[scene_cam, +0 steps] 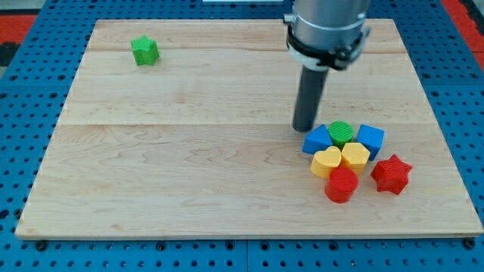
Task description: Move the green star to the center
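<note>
The green star [144,51] lies near the top left corner of the wooden board [189,151], alone and far from the other blocks. My tip [304,128] rests on the board right of centre, just up and left of a cluster of blocks and far to the right of the green star. It stands close to the blue triangle [317,140], and I cannot tell if it touches it.
The cluster at the lower right holds a green round block [342,133], a blue triangle, a blue cube [370,139], two yellow blocks [327,162] [355,156], a red round block [341,184] and a red star [391,174]. Blue pegboard surrounds the board.
</note>
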Robot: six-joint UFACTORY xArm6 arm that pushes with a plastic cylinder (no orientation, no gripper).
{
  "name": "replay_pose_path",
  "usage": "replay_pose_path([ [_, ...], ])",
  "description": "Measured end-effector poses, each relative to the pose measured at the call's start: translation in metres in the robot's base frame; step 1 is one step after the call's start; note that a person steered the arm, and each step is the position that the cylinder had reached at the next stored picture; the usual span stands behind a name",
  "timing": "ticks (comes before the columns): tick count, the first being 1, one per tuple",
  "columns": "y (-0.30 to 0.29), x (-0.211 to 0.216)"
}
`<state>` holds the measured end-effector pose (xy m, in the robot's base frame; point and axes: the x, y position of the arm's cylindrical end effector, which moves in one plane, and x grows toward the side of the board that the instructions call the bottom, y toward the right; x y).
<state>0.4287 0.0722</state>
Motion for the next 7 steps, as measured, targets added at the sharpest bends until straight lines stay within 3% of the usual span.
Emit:
replay_pose_path([
  [1,-0.079,-0.106],
  [2,-0.164,-0.183],
  [3,-0.290,-0.182],
  [4,-0.260,-0.097],
  [5,-0.259,-0.128],
  [6,-0.364,-0.174],
  [7,-0.343,-0.201],
])
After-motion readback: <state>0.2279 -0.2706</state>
